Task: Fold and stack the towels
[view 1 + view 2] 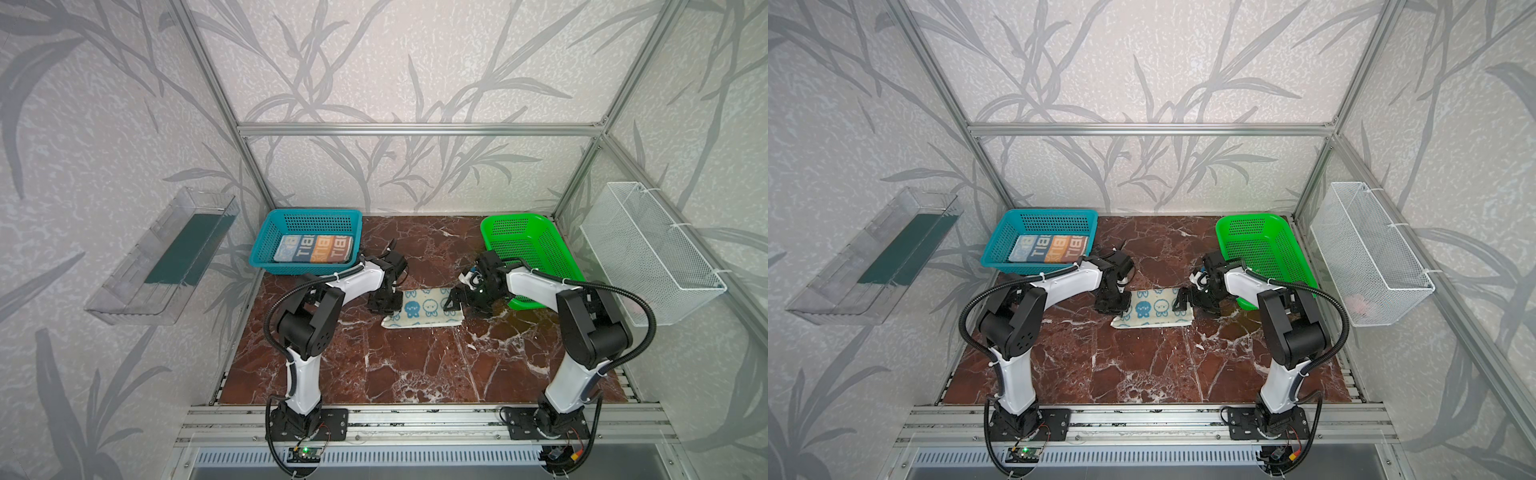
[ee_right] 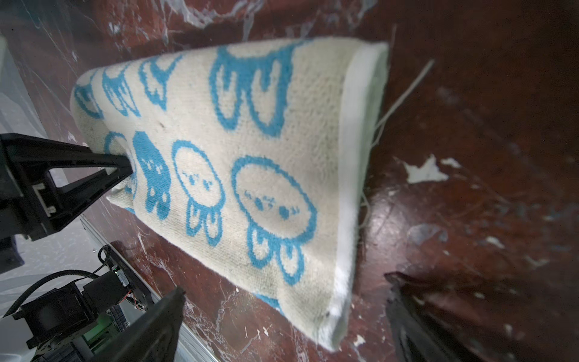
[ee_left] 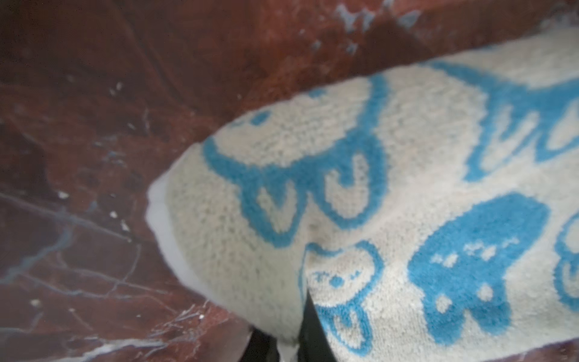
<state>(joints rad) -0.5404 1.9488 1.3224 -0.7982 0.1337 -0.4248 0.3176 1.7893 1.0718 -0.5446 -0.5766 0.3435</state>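
K: Left gripper (image 2: 125,166) is clamped tight on one short edge of the cream terry towel printed with blue bunnies (image 1: 424,309), at the end away from the green perforated plastic basket (image 1: 511,226).

M: Right gripper (image 1: 454,300)?

K: Spread wide, fingers either side of the hemmed end nearest that basket, pinching nothing. Towel lies folded long on the red-brown marble tabletop (image 1: 415,365), near the basket.

M: Why so?

K: Judgement: ends taken for the next fold. Folded towels (image 1: 313,248) sit in the blue perforated plastic basket (image 1: 316,212), well apart from the green one.
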